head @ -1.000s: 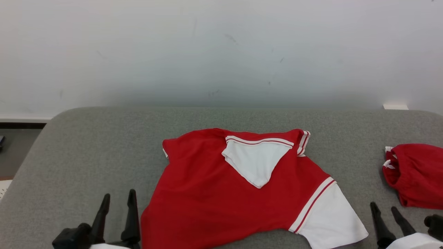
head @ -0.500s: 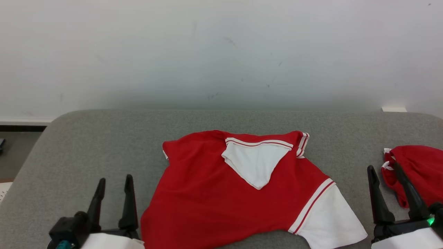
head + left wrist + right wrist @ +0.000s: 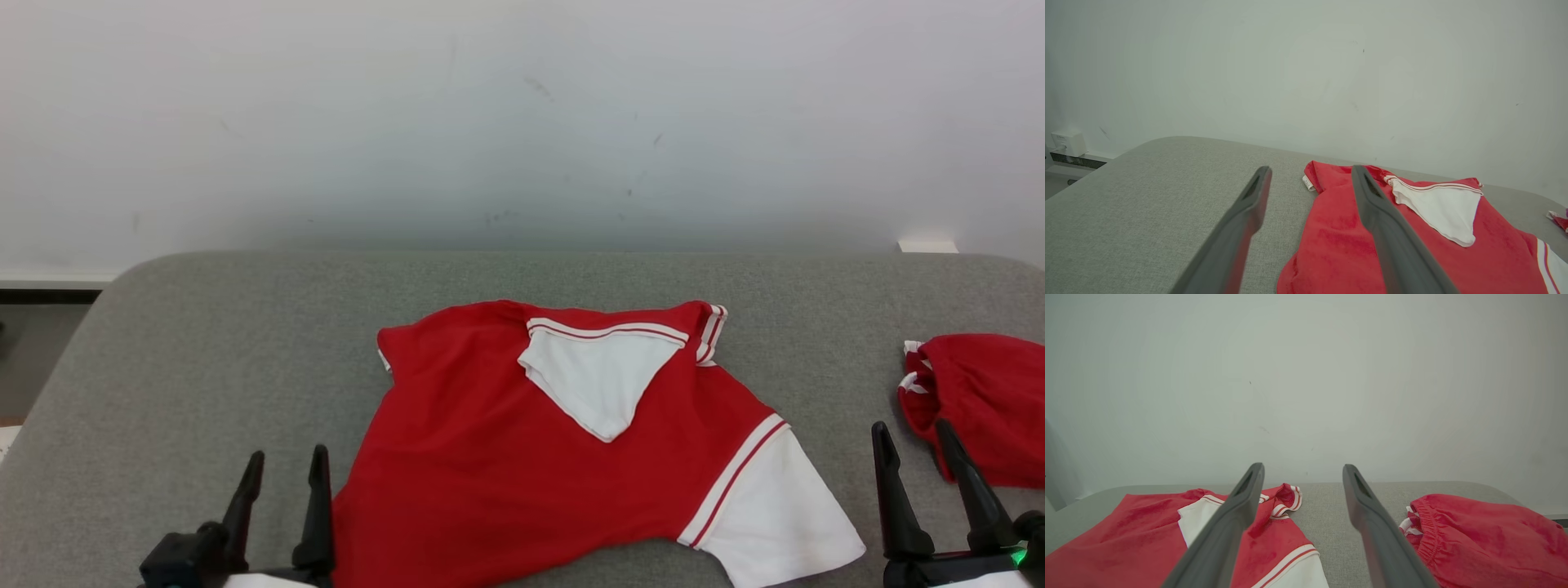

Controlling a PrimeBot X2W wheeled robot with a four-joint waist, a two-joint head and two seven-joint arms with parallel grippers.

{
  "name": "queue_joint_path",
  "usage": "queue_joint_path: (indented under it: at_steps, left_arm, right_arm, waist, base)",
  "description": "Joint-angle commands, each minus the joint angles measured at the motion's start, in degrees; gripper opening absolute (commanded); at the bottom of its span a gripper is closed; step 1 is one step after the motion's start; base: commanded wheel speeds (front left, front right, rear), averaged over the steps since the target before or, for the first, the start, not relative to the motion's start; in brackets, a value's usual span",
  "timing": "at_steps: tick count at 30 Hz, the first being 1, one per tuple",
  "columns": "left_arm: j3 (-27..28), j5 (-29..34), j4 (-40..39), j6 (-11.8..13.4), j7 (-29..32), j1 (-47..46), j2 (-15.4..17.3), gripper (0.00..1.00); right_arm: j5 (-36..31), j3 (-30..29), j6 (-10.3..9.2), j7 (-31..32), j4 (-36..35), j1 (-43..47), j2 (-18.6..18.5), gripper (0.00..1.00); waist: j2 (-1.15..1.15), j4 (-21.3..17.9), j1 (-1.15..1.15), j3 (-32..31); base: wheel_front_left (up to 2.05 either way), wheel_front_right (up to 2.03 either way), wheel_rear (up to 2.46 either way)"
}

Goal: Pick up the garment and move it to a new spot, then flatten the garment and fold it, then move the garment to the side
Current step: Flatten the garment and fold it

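Observation:
A red garment with white sleeves and white-striped trim lies spread on the grey table. One white sleeve is folded over its middle, the other sticks out at the lower right. It also appears in the left wrist view and right wrist view. My left gripper stands open just left of the garment's left edge, nothing between its fingers. Off the white sleeve's right side, my right gripper is open and empty too.
A second red piece of clothing with an elastic band lies bunched at the table's right edge, close to my right gripper, seen too in the right wrist view. A pale wall rises behind the table. The table's rounded left corner drops to the floor.
Both grippers rose in the head view, then the left one sank back a little toward the garment's edge. The head camera shifted slightly. The garment lies as before.

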Motion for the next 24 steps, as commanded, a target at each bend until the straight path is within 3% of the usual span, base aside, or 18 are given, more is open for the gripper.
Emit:
queue_joint_path:
  at_steps: [1,19,24]
  left_arm:
    - [0.1,0.1,-0.2,0.1,-0.1,0.2,0.2,1.00]
    - [-0.6,-0.7,0.4,0.0,-0.1,0.8,0.2,1.00]
    - [-1.8,0.0,2.9,-0.8,-0.1,2.2,0.2,1.00]
  right_arm:
    - [-0.4,0.1,-0.15,-0.2,-0.2,-0.8,-0.8,1.00]
    - [-1.2,-0.9,-0.15,-0.2,2.4,-1.4,-1.8,1.00]
    - [0.1,-1.3,-0.15,1.1,8.8,-2.3,-2.6,1.00]
  waist:
    - [0.00,0.0,0.00,0.0]
    - [0.00,0.6,0.00,-0.3]
    - [0.00,1.0,0.00,-0.1]
  base:
    - [0.00,0.00,0.00]
    - [0.00,0.00,0.00]
    - [0.00,0.00,0.00]
